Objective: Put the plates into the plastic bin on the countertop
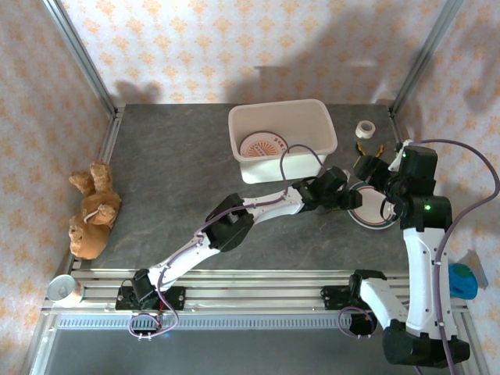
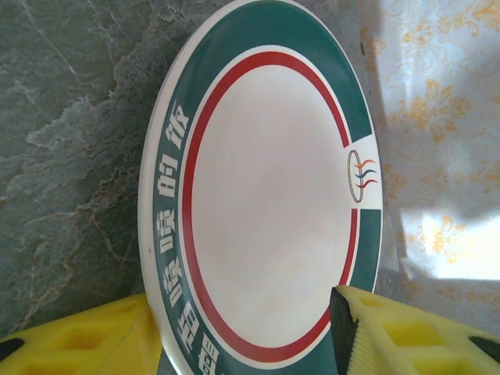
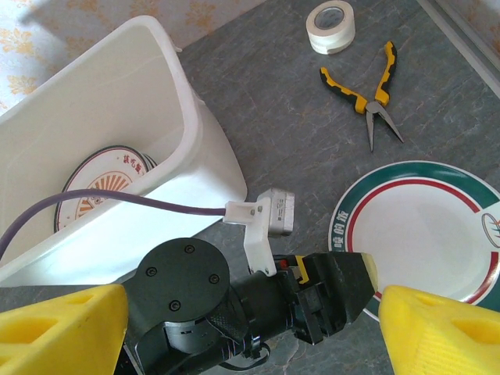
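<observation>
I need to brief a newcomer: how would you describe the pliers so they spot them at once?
Start at the white plastic bin at the back of the countertop. Right of it lie a tape roll and, nearer, the pliers: yellow-and-black handles, thin pointed metal jaws.

Lighting bright, even, diffuse from above. Soft arm shadows on the back wall (image 1: pixel 312 47) and faint ones on the counter (image 1: pixel 172 172). Left wrist view: glare patch on wallpaper at right; yellow fingers (image 2: pixel 78 340) blurred, plate (image 2: pixel 266 203) sharp.

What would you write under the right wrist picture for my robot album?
Left end effector reaches a teal-rimmed plate beside the plastic bin, with pliers and a tape roll nearby.
</observation>
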{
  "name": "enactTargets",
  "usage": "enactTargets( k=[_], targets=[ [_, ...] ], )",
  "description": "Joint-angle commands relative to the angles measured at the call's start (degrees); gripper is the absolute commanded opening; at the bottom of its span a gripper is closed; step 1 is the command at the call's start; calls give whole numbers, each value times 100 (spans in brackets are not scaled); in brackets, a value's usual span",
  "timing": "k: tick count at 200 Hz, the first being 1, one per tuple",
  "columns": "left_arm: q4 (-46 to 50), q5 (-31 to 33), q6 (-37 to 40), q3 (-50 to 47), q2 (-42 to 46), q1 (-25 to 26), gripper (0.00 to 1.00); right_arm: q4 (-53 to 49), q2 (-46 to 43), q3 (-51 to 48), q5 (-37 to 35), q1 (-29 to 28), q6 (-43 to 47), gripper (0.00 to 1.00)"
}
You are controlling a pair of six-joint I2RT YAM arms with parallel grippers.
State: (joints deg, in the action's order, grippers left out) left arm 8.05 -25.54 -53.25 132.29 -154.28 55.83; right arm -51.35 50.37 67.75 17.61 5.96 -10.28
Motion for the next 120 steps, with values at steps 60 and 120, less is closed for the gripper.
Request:
enactTargets(
  k=[60, 120],
  targets=[
    [46, -171, -238, -57, -375, -77, 32, 157, -19, -95, 6, 26, 48, 83],
    [-85, -193, -195, -372, -170, -152, 11, 151, -130, -174, -52, 28, 24, 84]
  ],
)
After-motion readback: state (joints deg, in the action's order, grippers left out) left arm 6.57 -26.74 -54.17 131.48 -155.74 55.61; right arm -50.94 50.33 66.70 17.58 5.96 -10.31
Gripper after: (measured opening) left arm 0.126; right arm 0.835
